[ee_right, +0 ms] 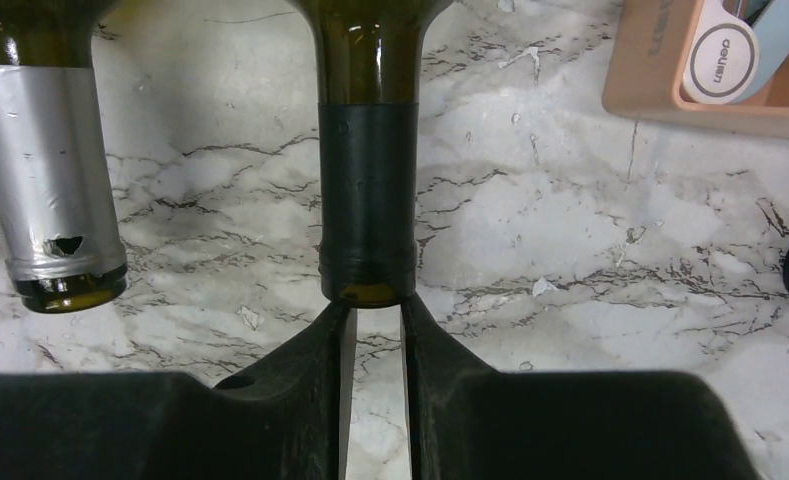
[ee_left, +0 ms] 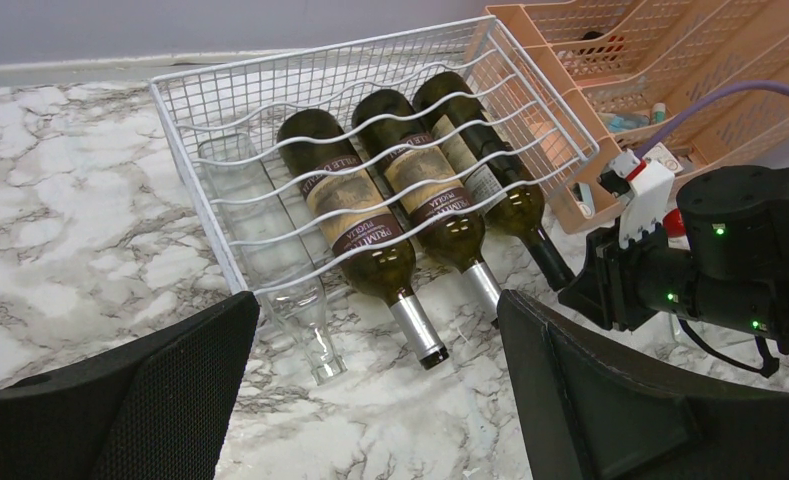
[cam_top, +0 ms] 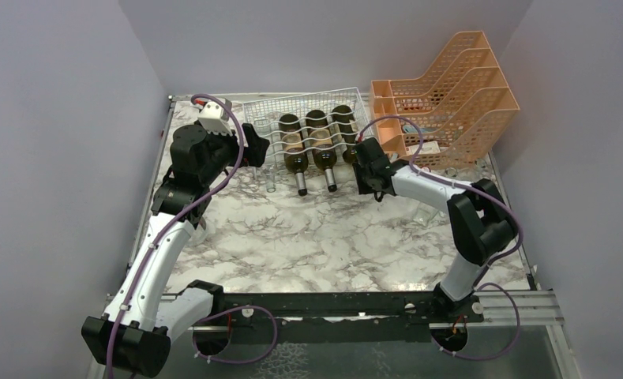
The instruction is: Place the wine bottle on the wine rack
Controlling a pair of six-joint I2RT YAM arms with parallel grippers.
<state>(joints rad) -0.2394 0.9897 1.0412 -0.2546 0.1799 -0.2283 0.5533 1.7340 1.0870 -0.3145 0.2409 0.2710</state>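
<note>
The white wire wine rack (cam_top: 260, 110) stands at the back of the table and holds three dark wine bottles side by side, necks pointing toward me. The rightmost bottle (cam_top: 343, 126) has a black cap (ee_right: 367, 180). It lies in the right cradle in the left wrist view (ee_left: 480, 150). My right gripper (ee_right: 373, 305) sits at this bottle's mouth. Its fingers are almost together, with a gap narrower than the neck, and the tips touch the mouth's rim. It also shows in the top view (cam_top: 361, 154). My left gripper (cam_top: 259, 146) is wide open and empty, hovering in front of the rack (ee_left: 200, 110).
A clear glass bottle (ee_left: 260, 220) lies in the rack's left cradle. Two silver-capped bottles (ee_left: 355, 215) fill the middle cradles; one neck (ee_right: 55, 180) lies left of my right fingers. The orange perforated file tray (cam_top: 450, 95) stands right of the rack.
</note>
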